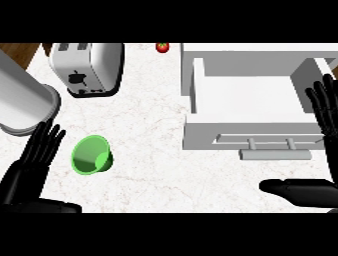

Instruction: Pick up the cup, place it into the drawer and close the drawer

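A green cup (92, 155) stands upright on the white marbled counter at the lower left, its mouth facing up toward me. My left hand (30, 172) rests just left of it with straight fingers, a small gap apart from the cup. The white drawer (201, 135) stands pulled open at the right, with nothing inside and a bar handle (271, 143) on its front. My right hand (334, 150) is held flat beside the drawer's right wall, fingers straight and thumb stretched out to the left below the drawer front.
A silver toaster (87, 67) stands at the back left. A large white cylinder (13, 97) leans in from the upper left. A small red fruit (162, 47) sits at the counter's far edge. Wooden floor shows past the counter's left edge.
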### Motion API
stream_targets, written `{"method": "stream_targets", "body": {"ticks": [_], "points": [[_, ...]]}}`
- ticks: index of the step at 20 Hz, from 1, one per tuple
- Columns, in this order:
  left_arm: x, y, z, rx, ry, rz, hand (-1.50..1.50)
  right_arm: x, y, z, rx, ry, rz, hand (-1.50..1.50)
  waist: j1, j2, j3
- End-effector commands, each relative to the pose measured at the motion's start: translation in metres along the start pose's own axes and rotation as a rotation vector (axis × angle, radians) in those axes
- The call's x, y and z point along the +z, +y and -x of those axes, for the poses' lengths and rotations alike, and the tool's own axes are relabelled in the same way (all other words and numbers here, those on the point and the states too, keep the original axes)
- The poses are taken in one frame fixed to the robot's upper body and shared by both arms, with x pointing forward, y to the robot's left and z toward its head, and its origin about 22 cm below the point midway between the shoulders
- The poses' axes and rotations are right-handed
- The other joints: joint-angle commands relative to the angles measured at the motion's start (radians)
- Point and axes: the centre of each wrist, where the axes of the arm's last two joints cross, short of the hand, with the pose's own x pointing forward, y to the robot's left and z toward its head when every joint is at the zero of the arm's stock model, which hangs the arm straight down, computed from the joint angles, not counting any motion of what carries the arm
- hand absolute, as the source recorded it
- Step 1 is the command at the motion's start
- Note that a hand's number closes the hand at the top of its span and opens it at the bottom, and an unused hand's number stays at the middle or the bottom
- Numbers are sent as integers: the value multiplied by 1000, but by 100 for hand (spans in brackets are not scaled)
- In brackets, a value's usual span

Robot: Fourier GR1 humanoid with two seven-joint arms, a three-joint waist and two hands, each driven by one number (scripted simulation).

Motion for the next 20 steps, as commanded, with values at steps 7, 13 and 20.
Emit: {"method": "stream_targets", "body": {"ticks": [7,13,20], "points": [[-12,24,55,-82,86,-72,-150,-3,-12,8,18,3,1,-150,0,0,0],[0,42,113,-32,87,-81,-150,-2,-3,10,-9,11,-10,-150,-4,1,0],[7,44,141,-22,60,-101,-150,-10,-12,1,1,2,-16,-150,-4,1,0]]}}
